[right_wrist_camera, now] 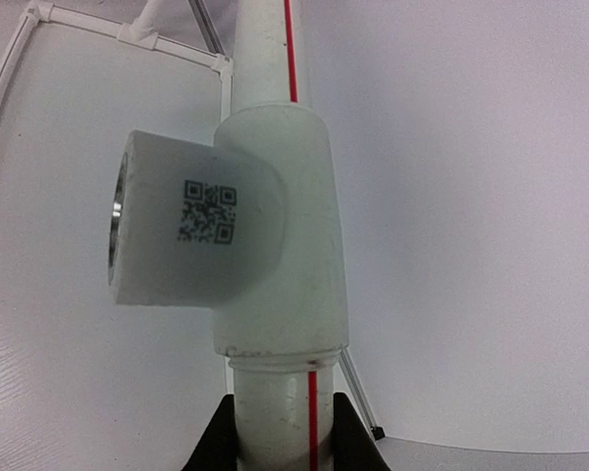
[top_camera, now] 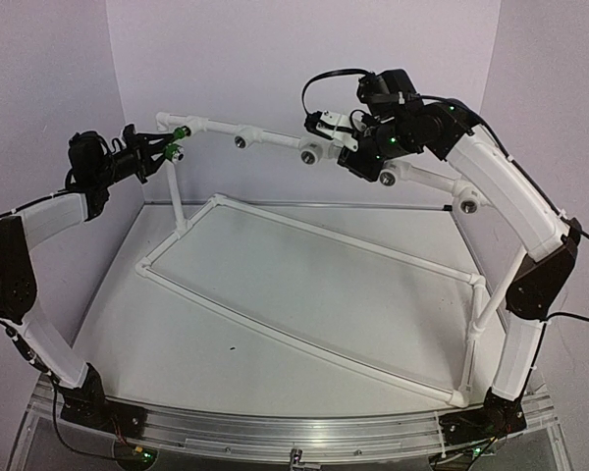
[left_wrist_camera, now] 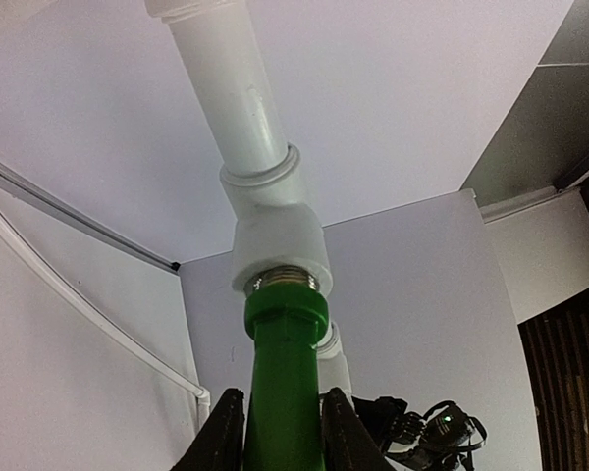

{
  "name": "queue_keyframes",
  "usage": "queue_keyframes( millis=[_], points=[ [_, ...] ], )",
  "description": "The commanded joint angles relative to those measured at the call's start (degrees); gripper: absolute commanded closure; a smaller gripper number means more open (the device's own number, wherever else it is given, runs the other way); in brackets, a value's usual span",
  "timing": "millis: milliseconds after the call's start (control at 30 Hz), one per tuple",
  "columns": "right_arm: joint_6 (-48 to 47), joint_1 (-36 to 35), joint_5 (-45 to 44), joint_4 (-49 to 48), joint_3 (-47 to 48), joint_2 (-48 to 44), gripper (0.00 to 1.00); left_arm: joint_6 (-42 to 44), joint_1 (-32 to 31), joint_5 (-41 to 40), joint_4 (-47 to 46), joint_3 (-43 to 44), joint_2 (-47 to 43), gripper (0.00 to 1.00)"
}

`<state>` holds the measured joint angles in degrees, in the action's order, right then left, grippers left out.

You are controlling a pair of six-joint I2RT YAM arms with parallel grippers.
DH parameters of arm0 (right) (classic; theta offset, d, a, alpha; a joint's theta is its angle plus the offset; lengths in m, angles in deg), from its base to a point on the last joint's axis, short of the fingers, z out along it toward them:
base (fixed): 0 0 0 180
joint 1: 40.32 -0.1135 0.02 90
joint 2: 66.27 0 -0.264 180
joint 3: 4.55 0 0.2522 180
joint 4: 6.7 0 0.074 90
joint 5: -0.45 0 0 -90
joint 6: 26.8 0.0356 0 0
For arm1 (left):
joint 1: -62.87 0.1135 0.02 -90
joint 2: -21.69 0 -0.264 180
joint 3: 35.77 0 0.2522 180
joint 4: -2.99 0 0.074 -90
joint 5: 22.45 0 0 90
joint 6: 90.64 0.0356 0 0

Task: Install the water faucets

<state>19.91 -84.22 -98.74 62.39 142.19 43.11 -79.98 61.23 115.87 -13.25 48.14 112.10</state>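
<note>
A green water faucet (left_wrist_camera: 285, 392) stands between my left gripper's (left_wrist_camera: 283, 444) fingers, its silver threaded end seated in the socket of a white tee fitting (left_wrist_camera: 280, 245). In the top view the left gripper (top_camera: 165, 147) is shut on the faucet (top_camera: 179, 132) at the left end of the raised white pipe. My right gripper (right_wrist_camera: 278, 442) is shut on that white pipe with a red stripe (right_wrist_camera: 275, 412), just below a tee with a QR code (right_wrist_camera: 265, 226) whose socket is empty. In the top view the right gripper (top_camera: 351, 155) holds the pipe beside that tee (top_camera: 312, 154).
Other tees with empty sockets sit along the raised pipe (top_camera: 241, 140), (top_camera: 388, 178), (top_camera: 466, 203). A white pipe frame (top_camera: 275, 325) lies on the table, with uprights at left (top_camera: 177, 191) and right (top_camera: 481, 314). White walls close in the back and sides.
</note>
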Motion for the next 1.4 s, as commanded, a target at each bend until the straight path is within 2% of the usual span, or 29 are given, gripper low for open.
queue_keyframes(
  millis=[0,767,967,1200,1367],
  points=[
    [6.9,-1.7,6.6,0.4,-1.0,-0.4,1.00,-0.3,-0.5,0.3,-3.7,3.7,0.2,1.00],
    [6.3,-2.1,8.7,0.1,-2.2,-0.6,1.00,-2.0,-1.8,2.6,-3.6,2.1,0.1,1.00],
    [4.2,-2.1,8.7,-0.2,-4.3,-1.6,1.00,-7.7,-1.6,5.0,-8.3,3.3,3.4,1.00],
    [3.1,-2.1,8.7,-0.6,-6.6,-2.9,1.00,-8.6,-0.9,5.6,-6.7,3.2,3.3,1.00],
    [0.9,-2.1,8.7,-1.0,-9.1,-4.0,1.00,-12.4,0.1,6.7,-6.7,5.8,5.3,1.00]
  ],
)
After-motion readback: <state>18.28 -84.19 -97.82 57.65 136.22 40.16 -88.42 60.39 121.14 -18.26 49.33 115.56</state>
